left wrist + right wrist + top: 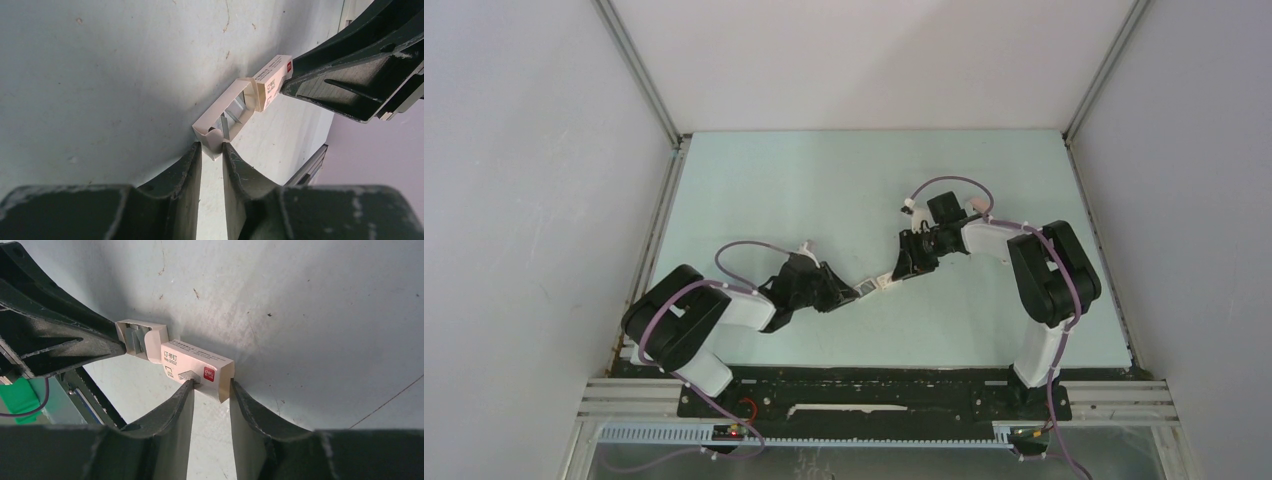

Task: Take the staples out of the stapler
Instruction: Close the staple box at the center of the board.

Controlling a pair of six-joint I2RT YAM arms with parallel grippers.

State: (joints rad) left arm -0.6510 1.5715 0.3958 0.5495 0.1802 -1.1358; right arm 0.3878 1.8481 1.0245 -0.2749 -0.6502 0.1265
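A small white-and-red box lies on the pale green table (774,190) between my two arms, its sleeve (192,362) slid partly off its inner tray (205,129). Thin grey staples (229,124) lie in the exposed tray, also visible as staples (134,340) in the right wrist view. My left gripper (211,145) pinches the tray's free end between its fingertips. My right gripper (211,382) has both fingertips against the sleeve's red-marked end. From above, the box (879,283) bridges the left gripper (849,292) and the right gripper (902,272). A pink object, likely the stapler, is partly hidden by my right arm.
White walls and aluminium frame posts (639,70) close in the table on three sides. The black base rail (874,395) runs along the near edge. Both arms reach inward to the table's middle front.
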